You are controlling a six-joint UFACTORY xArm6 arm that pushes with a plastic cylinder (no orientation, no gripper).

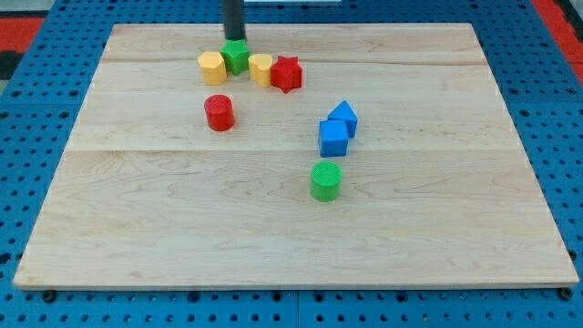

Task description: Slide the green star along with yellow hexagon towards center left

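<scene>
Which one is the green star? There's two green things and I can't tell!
Look at the wooden board, near its top edge, where four blocks sit in a row. The green star is second from the view's left, between the yellow hexagon and another yellow block, with my tip right behind it. The other green block is a round cylinder, alone lower down.

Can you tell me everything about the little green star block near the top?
The green star is a small, chunky block that looks like bright plastic, lying flat on the wooden board near the view's top. My tip sits right at its far edge, seemingly touching it. A yellow hexagon presses against its left side, and another yellow block sits close on its right, with a red star beyond that.
</scene>
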